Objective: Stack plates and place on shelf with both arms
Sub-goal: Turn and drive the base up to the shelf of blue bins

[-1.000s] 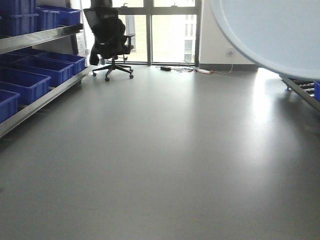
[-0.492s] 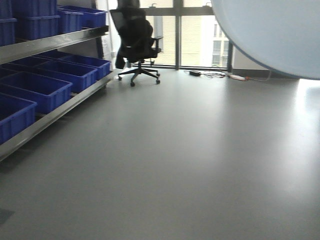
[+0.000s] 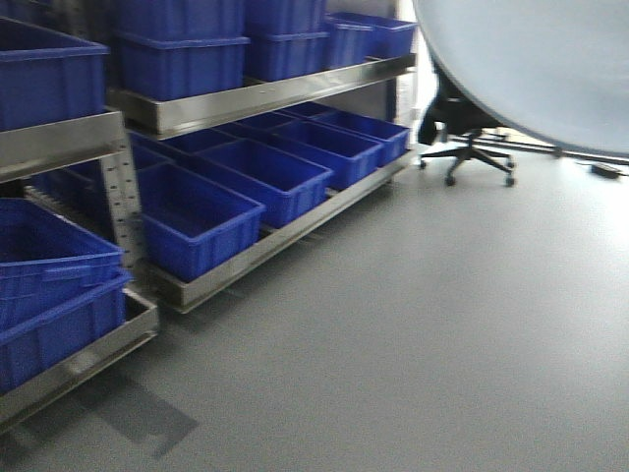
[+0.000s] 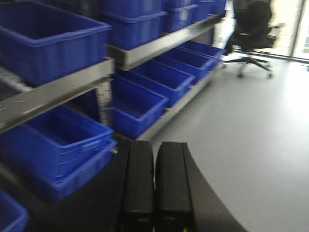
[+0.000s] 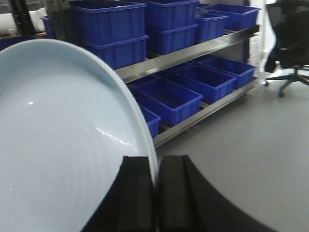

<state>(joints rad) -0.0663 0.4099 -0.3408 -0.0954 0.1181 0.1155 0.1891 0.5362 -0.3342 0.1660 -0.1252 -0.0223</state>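
Note:
A large pale bluish-white plate (image 5: 58, 135) fills the left of the right wrist view, held on edge. My right gripper (image 5: 155, 166) is shut on its rim, one black finger on each side. The same plate (image 3: 531, 59) covers the top right corner of the front view. In the left wrist view my left gripper (image 4: 154, 159) is shut with nothing between its fingers. The metal shelf (image 3: 265, 98) runs along the left, with its ledges (image 4: 63, 92) loaded with blue bins. It stands beyond the plate in the right wrist view (image 5: 193, 50).
Blue plastic bins (image 3: 197, 221) fill both shelf levels. A black office chair (image 3: 472, 128) stands at the far end of the shelf by the windows. Grey floor (image 3: 423, 324) spreads to the right of the shelf.
The front view has swung left. The shelf with bins now fills the left half and the chair has shifted to the right. The plate stays in the top right corner.

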